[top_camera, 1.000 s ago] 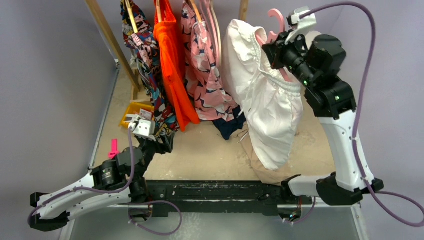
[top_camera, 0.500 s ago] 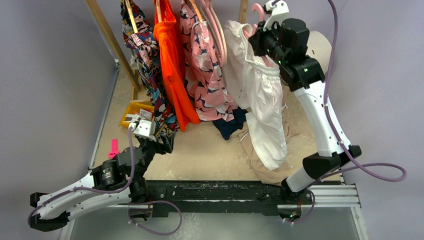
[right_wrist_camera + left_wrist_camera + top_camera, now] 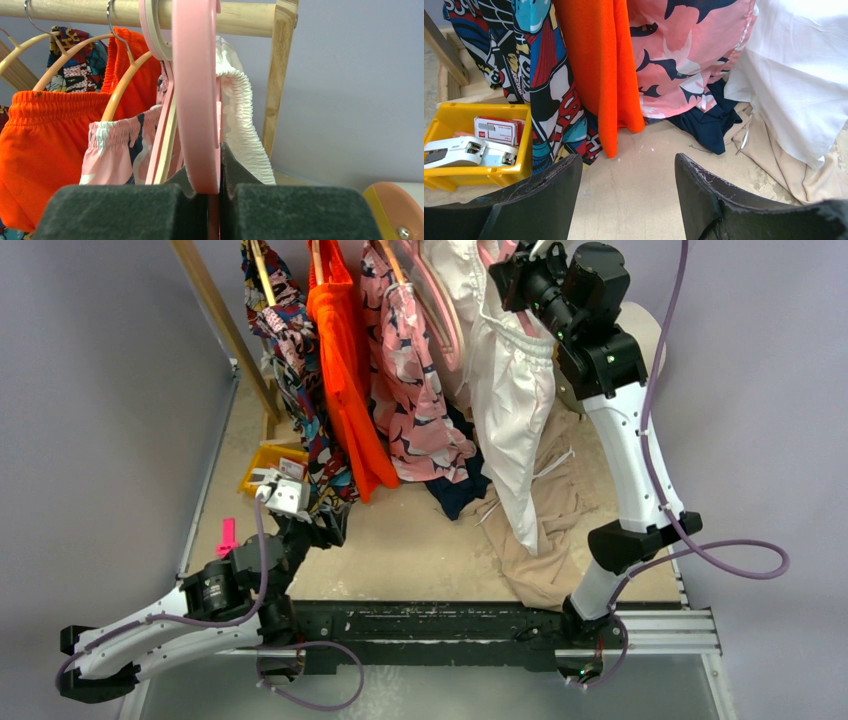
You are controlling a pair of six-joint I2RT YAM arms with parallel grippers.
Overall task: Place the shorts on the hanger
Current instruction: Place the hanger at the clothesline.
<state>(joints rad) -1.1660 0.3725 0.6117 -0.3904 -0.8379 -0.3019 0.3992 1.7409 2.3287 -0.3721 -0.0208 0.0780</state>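
The white shorts (image 3: 515,410) hang by their gathered waistband (image 3: 245,125) on the pink hanger (image 3: 196,90). The hanger's thick loop reaches up to the wooden rail (image 3: 90,11), beside the other hangers; whether it rests on the rail is hidden. My right gripper (image 3: 207,165) is shut on the loop's lower part and stands high at the back of the table (image 3: 520,262). The legs of the shorts drape down toward the table (image 3: 804,75). My left gripper (image 3: 626,157) is open and empty, low over the table at the near left (image 3: 315,530).
On the rail hang a comic-print garment (image 3: 290,350), orange shorts (image 3: 345,370) and a pink patterned garment (image 3: 410,390). A tan garment (image 3: 555,530) and navy cloth (image 3: 455,490) lie below. A yellow bin (image 3: 454,112) holds a stapler (image 3: 464,152). A wooden post (image 3: 280,65) stands at the right.
My right arm has carried the hanger and shorts up and to the left, to the rail next to the pink garment. The left arm has not moved.
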